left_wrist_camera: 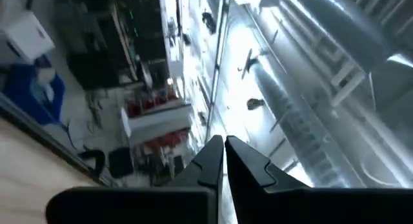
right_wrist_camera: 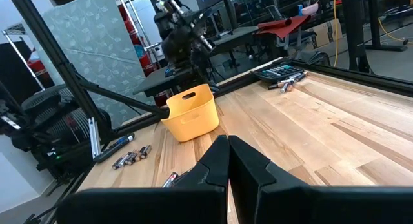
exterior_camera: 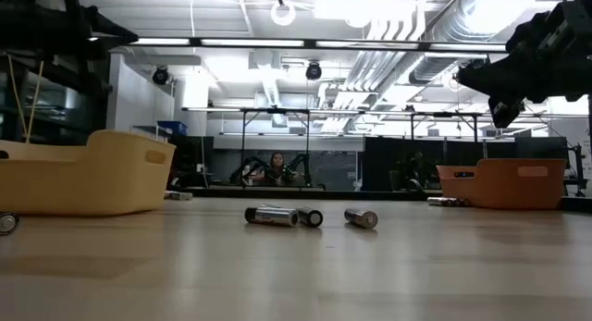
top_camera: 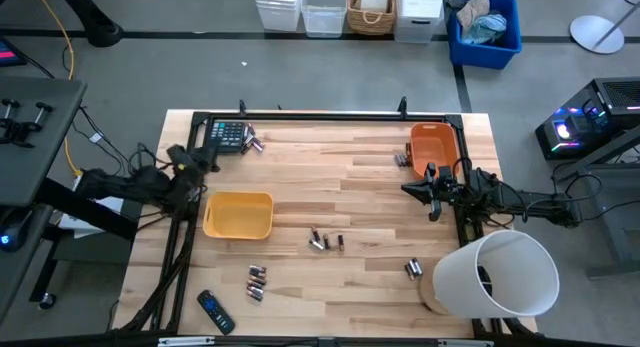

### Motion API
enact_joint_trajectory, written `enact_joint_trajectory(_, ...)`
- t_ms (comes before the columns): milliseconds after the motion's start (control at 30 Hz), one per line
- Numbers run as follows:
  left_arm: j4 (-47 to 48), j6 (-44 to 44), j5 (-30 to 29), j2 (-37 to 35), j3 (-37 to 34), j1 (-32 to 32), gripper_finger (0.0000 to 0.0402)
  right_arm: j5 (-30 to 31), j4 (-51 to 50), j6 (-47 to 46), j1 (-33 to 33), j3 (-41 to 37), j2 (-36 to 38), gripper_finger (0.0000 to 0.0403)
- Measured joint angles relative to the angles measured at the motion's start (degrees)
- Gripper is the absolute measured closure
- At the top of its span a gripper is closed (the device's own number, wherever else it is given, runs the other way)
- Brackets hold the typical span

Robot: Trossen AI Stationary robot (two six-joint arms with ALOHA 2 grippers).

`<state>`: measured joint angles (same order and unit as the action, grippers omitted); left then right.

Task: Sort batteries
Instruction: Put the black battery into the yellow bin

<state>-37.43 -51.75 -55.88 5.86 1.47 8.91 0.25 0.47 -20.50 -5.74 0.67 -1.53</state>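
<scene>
Small dark and silvery batteries lie on their sides in groups on the wooden table: a middle group, a near-left group, a pair near the white lampshade, some beside the calculator, and some by the orange bin. My left gripper is shut and raised at the table's left side, pointing slightly above level. My right gripper is shut, held above the table just near of the orange bin, pointing toward the left.
A yellow bin stands left of centre, an orange bin at the far right. A dark calculator lies at the far left, a black remote near left. A white lampshade stands upright at the near right corner.
</scene>
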Motion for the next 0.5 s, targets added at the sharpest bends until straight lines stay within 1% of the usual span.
enact_joint_trajectory(33, 0.1, 0.9, 4.0, 1.8, 1.1, -1.0, 0.039, 0.0, 0.0, 0.0, 0.0, 0.0, 0.0, 0.0402)
enact_joint_trajectory(67, 0.1, 1.7, 9.6, 4.3, 2.6, -2.0, 0.039, 0.0, 0.0, 0.0, 0.0, 0.0, 0.0, 0.0402)
enact_joint_trajectory(167, 0.2, 3.7, 25.9, 14.3, 8.7, -4.2, 0.039, 0.0, 0.0, 0.0, 0.0, 0.0, 0.0, 0.0402)
enact_joint_trajectory(233, 1.6, 9.2, 36.1, 21.9, 13.5, -5.2, 0.039, 0.0, 0.0, 0.0, 0.0, 0.0, 0.0, 0.0402)
enact_joint_trajectory(300, 5.7, 15.5, 44.6, 28.4, 18.3, -5.7, 0.039, 0.0, 0.0, 0.0, 0.0, 0.0, 0.0, 0.0402)
enact_joint_trajectory(333, 8.3, 18.0, 47.8, 31.3, 20.6, -5.9, 0.039, 0.0, 0.0, 0.0, 0.0, 0.0, 0.0, 0.0402)
enact_joint_trajectory(400, 11.8, 20.5, 50.5, 36.5, 24.1, -5.9, 0.039, 0.0, 0.0, 0.0, 0.0, 0.0, 0.0, 0.0402)
enact_joint_trajectory(500, 10.6, 19.8, 49.4, 43.0, 27.8, -6.2, 0.039, 0.0, 0.0, 0.0, 0.0, 0.0, 0.0, 0.0402)
